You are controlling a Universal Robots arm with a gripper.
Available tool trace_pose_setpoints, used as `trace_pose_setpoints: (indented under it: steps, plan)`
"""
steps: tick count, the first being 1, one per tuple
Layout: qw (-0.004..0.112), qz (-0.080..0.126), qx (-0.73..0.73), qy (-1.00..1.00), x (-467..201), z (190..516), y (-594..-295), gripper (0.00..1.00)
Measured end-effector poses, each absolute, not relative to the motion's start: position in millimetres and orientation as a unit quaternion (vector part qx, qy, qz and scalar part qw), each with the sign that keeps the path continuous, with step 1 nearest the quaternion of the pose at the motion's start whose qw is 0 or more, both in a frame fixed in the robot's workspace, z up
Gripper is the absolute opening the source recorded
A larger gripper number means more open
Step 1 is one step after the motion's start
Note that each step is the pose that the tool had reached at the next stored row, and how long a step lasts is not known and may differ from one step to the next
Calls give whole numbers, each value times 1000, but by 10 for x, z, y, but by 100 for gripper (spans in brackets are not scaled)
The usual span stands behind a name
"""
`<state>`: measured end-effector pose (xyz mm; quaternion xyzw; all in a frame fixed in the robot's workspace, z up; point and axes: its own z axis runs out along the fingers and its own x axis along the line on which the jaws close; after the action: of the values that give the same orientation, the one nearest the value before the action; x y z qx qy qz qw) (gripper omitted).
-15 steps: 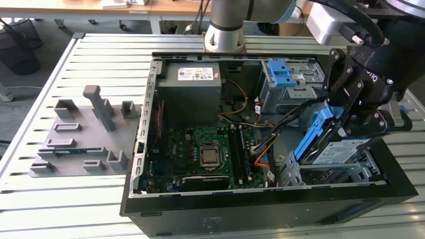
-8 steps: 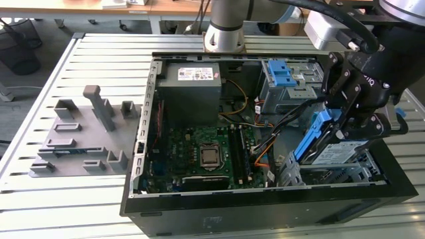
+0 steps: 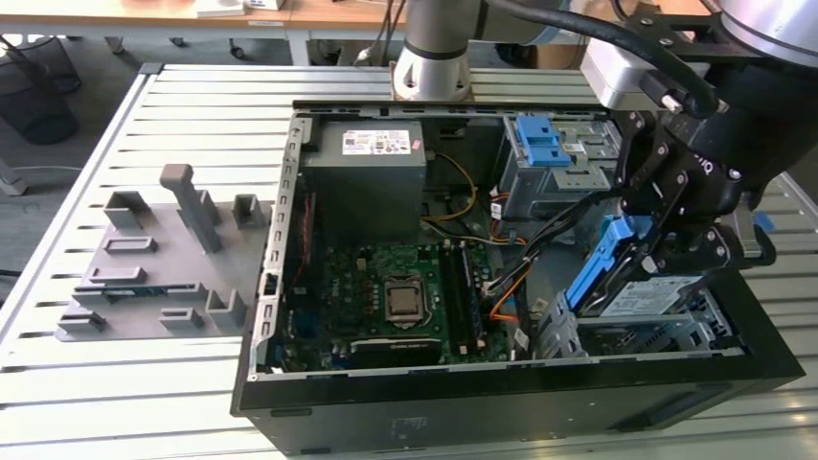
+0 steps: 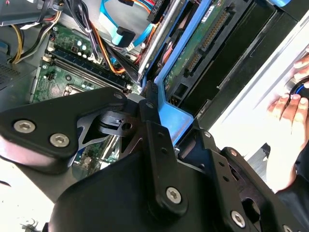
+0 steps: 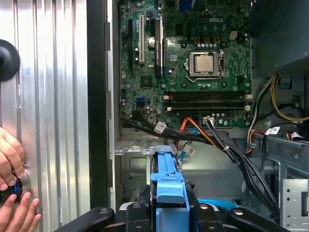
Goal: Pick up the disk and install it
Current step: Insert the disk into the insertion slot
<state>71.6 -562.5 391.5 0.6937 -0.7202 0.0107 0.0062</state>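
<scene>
Plainly, the claw [image 3: 665, 264] was clamped on the blue-railed edges of the disk [image 3: 646, 299], holding it directly beneath itself and just above the drive bay [image 3: 710, 328] (long axis tilted, lower end dipping toward the bay), not yet seated.

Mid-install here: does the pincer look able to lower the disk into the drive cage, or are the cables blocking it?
Probably yes. The pincer is shut on the disk, tilted just above the drive cage; the cables run beside it toward the motherboard, not across its opening, as far as shows.
</scene>
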Motion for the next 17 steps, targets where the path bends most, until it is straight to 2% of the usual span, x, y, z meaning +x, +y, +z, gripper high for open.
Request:
trace_pose_setpoints:
  steps: [17]
  plan:
    - [8,12,694,-720,715,3767,-5625,36]
